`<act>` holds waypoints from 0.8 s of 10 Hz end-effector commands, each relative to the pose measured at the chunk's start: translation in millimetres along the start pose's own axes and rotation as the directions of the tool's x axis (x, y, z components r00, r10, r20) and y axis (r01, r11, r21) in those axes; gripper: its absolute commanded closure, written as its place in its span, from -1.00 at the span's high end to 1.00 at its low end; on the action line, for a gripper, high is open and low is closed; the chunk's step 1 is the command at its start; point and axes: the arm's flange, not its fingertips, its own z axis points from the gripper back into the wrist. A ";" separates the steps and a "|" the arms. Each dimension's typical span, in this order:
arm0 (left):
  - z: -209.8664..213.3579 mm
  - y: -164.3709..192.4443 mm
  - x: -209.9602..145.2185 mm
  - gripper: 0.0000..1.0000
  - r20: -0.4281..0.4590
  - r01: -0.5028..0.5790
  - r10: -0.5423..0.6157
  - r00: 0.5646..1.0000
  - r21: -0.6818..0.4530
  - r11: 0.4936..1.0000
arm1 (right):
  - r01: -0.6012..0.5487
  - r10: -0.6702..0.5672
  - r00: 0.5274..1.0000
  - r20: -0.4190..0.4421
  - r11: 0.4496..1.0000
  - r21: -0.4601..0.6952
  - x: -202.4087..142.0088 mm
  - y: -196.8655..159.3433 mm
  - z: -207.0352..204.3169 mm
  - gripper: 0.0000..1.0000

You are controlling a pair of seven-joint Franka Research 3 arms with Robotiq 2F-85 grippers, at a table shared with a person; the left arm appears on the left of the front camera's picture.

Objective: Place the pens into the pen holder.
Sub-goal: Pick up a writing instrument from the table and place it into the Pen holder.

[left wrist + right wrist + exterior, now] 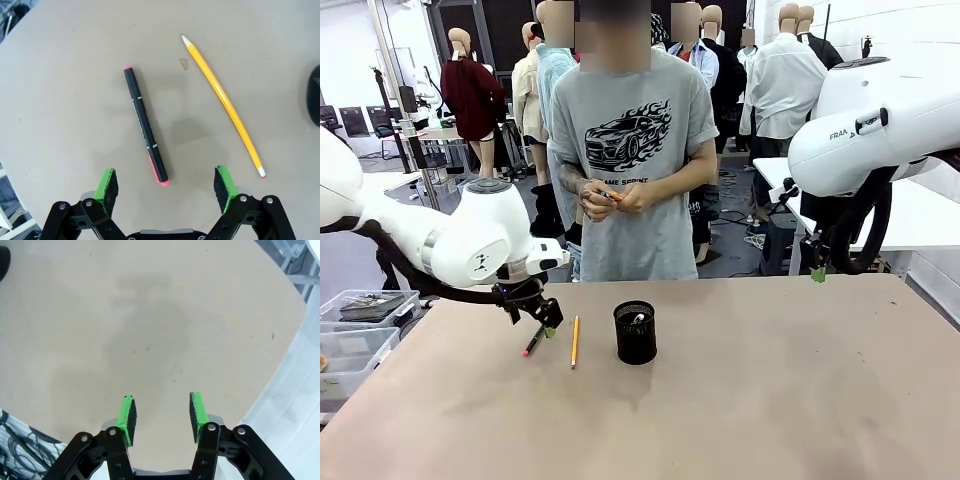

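A black pen (145,125) with red ends lies flat on the table, and its near end rests between the spread green fingers of my left gripper (166,175), which hangs just above it, open and untouched by the pen. In the front view that pen (533,343) lies under the left gripper (542,320). A yellow pencil (575,341) (222,97) lies beside it. The black mesh pen holder (635,332) stands to the right, with a silvery-white pen (638,318) inside. My right gripper (161,407) (817,272) hangs high at the right, partly spread, nothing between its pads.
A person stands at the far edge, both hands (605,200) together at the waist around a small orange thing. Clear plastic bins (360,320) sit off the table's left side. The brown table (770,400) stretches bare to the right of the holder.
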 end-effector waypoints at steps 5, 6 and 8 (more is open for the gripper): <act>-30.8 12.1 16.3 1.00 -0.061 -0.088 0.088 0.994 0.004 0.996 | 0.020 -0.020 1.000 -0.001 0.999 0.025 1.2 -0.2 -2.4 0.89; -33.6 16.2 18.2 1.00 -0.060 -0.100 0.099 0.993 -0.003 0.995 | 0.020 -0.020 1.000 -0.002 1.000 0.024 1.7 0.2 -2.9 0.89; -42.2 19.3 19.0 1.00 -0.088 -0.108 0.106 0.990 -0.021 0.994 | 0.016 -0.016 1.000 -0.008 1.000 0.020 1.9 0.7 -4.0 0.89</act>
